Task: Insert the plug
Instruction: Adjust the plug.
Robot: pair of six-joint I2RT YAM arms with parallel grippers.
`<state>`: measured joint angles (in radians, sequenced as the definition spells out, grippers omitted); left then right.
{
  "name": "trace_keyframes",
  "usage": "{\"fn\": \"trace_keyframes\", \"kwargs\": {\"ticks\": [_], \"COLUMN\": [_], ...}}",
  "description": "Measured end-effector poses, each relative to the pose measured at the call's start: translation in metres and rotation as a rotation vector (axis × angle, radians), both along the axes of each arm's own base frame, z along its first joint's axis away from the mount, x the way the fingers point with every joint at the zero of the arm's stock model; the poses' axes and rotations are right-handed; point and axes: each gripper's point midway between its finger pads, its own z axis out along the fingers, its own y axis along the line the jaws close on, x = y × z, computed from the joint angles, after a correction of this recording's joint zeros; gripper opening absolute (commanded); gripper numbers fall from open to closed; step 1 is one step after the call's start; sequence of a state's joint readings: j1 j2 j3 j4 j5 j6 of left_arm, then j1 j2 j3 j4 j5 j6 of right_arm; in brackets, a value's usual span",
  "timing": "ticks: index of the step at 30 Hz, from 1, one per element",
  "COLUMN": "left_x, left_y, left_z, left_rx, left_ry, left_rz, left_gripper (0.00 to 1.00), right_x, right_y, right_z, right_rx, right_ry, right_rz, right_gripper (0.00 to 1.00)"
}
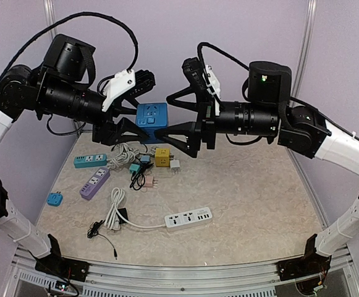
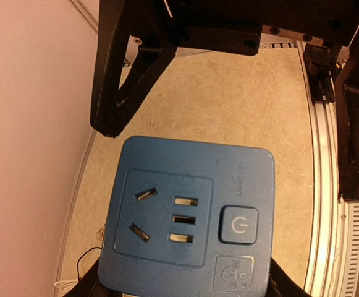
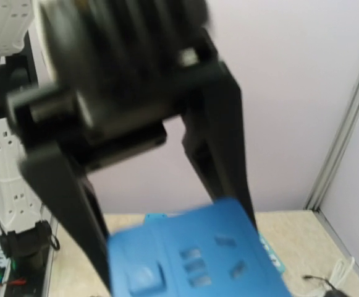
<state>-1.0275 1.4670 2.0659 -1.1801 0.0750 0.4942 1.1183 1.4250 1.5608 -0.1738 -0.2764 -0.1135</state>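
Observation:
A blue cube socket (image 1: 151,117) hangs in the air above the table's back, held from the left by my left gripper (image 1: 138,117). In the left wrist view the cube (image 2: 188,213) fills the lower frame, its slots empty, a power button beside them, and my left fingers (image 2: 86,286) clamp its sides. My right gripper (image 1: 160,119) faces it from the right, open, one finger (image 2: 120,80) on either side of the cube without touching. The blurred right wrist view shows the cube (image 3: 191,260) between the left fingers (image 3: 222,154). Small loose plugs, one white (image 1: 175,164) and one pink (image 1: 148,180), lie on the table below.
On the table lie a yellow cube socket (image 1: 162,157), a teal strip (image 1: 90,161), a purple strip (image 1: 94,184), a white strip (image 1: 188,218) with coiled cable (image 1: 114,213), a small blue adapter (image 1: 54,198) and a black cable (image 1: 99,230). Purple walls close the back and sides.

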Motion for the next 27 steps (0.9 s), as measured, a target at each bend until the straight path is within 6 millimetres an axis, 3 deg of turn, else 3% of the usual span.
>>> {"fn": "trace_keyframes", "kwargs": {"ticks": [4, 11, 18, 20, 26, 27], "left_x": [0.008, 0.008, 0.006, 0.006, 0.000, -0.001], "left_y": [-0.002, -0.001, -0.001, -0.001, 0.004, 0.004], "left_z": [-0.012, -0.020, -0.022, -0.022, -0.028, -0.028], "left_rx": [0.036, 0.059, 0.067, 0.067, 0.086, 0.085], "left_ry": [0.010, 0.032, 0.039, 0.037, 0.078, 0.080], "left_rz": [0.033, 0.044, 0.035, 0.034, 0.027, 0.026], "left_gripper": [0.00, 0.00, 0.00, 0.00, 0.00, 0.00], "right_x": [0.002, 0.009, 0.014, 0.016, 0.020, 0.019], "right_y": [0.003, 0.016, 0.018, 0.019, 0.021, 0.022], "right_z": [-0.002, -0.036, -0.041, -0.039, -0.044, -0.044], "right_rx": [-0.063, -0.196, -0.207, -0.202, -0.216, -0.216], "right_ry": [0.001, 0.013, 0.020, 0.019, -0.011, -0.012], "right_rz": [-0.002, 0.004, 0.001, 0.003, 0.040, 0.046], "right_gripper": [1.00, 0.97, 0.79, 0.65, 0.00, 0.00]}}
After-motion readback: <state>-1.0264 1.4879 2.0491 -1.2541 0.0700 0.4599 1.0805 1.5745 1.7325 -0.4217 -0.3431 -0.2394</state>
